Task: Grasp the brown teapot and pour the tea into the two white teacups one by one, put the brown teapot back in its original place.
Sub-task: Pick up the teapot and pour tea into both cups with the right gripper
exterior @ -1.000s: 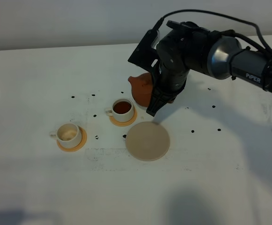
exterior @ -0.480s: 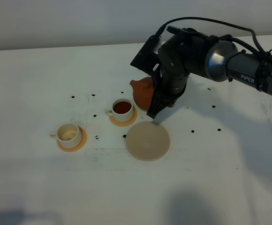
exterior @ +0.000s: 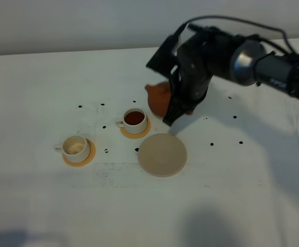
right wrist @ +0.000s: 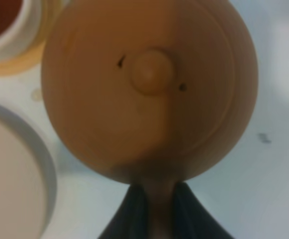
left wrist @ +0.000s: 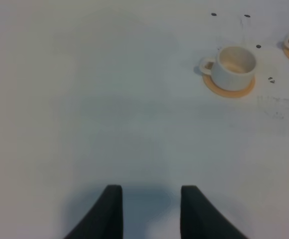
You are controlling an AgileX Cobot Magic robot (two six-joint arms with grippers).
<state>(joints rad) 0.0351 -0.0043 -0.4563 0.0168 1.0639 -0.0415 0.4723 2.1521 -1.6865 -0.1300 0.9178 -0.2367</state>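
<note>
The brown teapot [exterior: 158, 98] hangs just above the table behind the beige disc, its original place [exterior: 162, 154]. My right gripper [exterior: 171, 116] is shut on the teapot's handle. In the right wrist view the lidded teapot [right wrist: 149, 84] fills the frame, with the gripper [right wrist: 155, 206] clamped on the handle. One white teacup [exterior: 134, 119], holding dark tea, stands just left of the spout. The other teacup [exterior: 75, 146] looks empty and sits further left. My left gripper [left wrist: 148, 211] hovers over bare table, jaws apart and empty, with that cup [left wrist: 234, 67] ahead of it.
Each cup rests on a small orange coaster [exterior: 80, 158]. Small dark specks [exterior: 211, 144] dot the white tabletop around the cups and disc. The right arm [exterior: 252, 62] reaches in from the right edge. The table's far edge meets a grey wall.
The right gripper and the teapot have shifted slightly down and to the right, away from the tea-filled cup. The cups, the disc and the left arm have not moved.
</note>
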